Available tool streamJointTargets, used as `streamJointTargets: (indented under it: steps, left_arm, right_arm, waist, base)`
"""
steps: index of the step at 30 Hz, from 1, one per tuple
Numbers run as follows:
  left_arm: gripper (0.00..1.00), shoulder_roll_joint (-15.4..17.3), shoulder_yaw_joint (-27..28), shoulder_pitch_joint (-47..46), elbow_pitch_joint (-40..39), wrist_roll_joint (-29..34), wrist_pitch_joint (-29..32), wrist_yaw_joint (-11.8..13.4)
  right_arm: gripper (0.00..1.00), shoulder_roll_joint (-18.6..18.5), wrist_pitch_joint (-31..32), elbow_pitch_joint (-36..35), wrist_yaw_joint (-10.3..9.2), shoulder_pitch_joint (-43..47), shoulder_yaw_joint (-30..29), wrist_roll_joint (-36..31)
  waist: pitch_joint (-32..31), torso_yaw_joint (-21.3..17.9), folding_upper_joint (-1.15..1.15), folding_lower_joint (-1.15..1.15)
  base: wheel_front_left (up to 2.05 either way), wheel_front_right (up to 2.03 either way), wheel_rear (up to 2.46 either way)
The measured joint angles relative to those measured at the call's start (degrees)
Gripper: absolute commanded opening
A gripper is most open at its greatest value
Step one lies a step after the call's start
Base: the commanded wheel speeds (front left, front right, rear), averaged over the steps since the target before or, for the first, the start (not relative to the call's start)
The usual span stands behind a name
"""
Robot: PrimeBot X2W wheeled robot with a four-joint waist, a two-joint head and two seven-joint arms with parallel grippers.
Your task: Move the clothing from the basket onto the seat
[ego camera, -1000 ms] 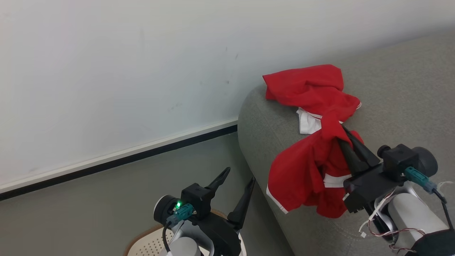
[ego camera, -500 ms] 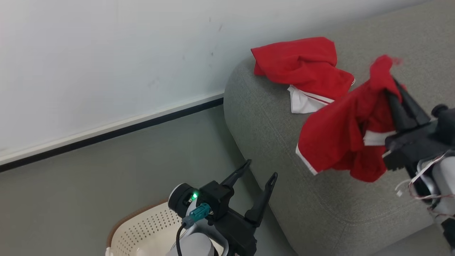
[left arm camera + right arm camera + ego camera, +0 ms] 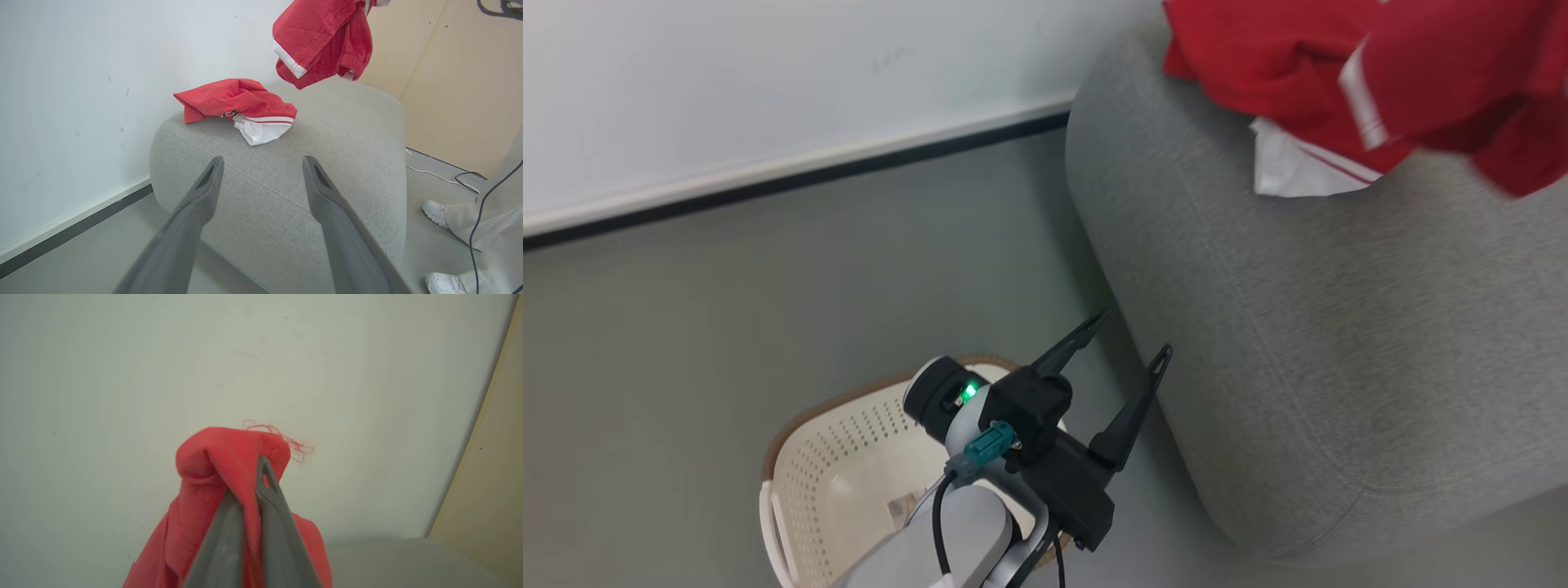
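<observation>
The right gripper [image 3: 246, 477] has its fingers clenched on a fold of a red garment [image 3: 229, 457]. The cloth bunches over the fingertips, with a few loose threads at its top, and the rest hangs down on both sides of the fingers. In the left wrist view this held garment [image 3: 322, 36], red with a white stripe along one hem, hangs in the air above the seat [image 3: 286, 196] and does not touch it. In the head view it [image 3: 1462, 73] shows at the top right, over the seat's upper part.

A second red garment [image 3: 237, 100] lies crumpled on top of the grey seat near the corner closest to the white wall [image 3: 81, 81], with a white part showing at its front edge.

The left gripper [image 3: 1135, 332] has its fingers released and spread wide. It hovers above the basket [image 3: 849, 400], its fingers pointing towards the seat's rounded side. The cream basket with its brown rim stands on the grey floor [image 3: 686, 327] near the seat's corner, and the left arm hides part of it.

Beyond the seat, a person's white shoes [image 3: 435, 212] and pale trouser legs stand on the floor, near a cable [image 3: 433, 173].
</observation>
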Motion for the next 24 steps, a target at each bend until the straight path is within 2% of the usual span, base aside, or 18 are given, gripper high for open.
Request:
streamJointTargets:
  steps: [5,12,17,24]
  left_arm:
    - [1.00,-0.2,-0.5,-2.7,-1.8,1.9,0.9,0.0]
    - [1.00,-0.5,-1.9,-6.7,-5.2,3.8,1.7,-0.1]
    - [1.00,-0.5,-2.4,-9.3,-7.4,6.0,2.2,-0.1]
    - [1.00,0.6,-1.8,-12.5,-8.1,7.1,2.7,-0.1]
  right_arm:
    - [0.00,-4.8,1.9,5.7,0.00,-7.7,-2.5,0.1]
    - [0.00,-5.3,3.5,11.4,-1.25,-12.7,-1.8,-1.5]
    - [0.00,-3.1,3.9,14.0,-2.91,-14.5,-0.3,-3.1]
    - [0.00,2.4,3.0,18.6,-2.58,-17.2,2.7,-3.5]
  waist:
    - [3.9,2.0,0.00,0.00]
    - [9.5,5.4,0.00,0.00]
    - [13.7,7.7,0.00,0.00]
    - [19.8,9.6,0.01,0.00]
  base:
    - [0.00,0.00,0.00]
    - [0.00,0.00,0.00]
    - [0.00,0.00,0.00]
    - [0.00,0.00,0.00]
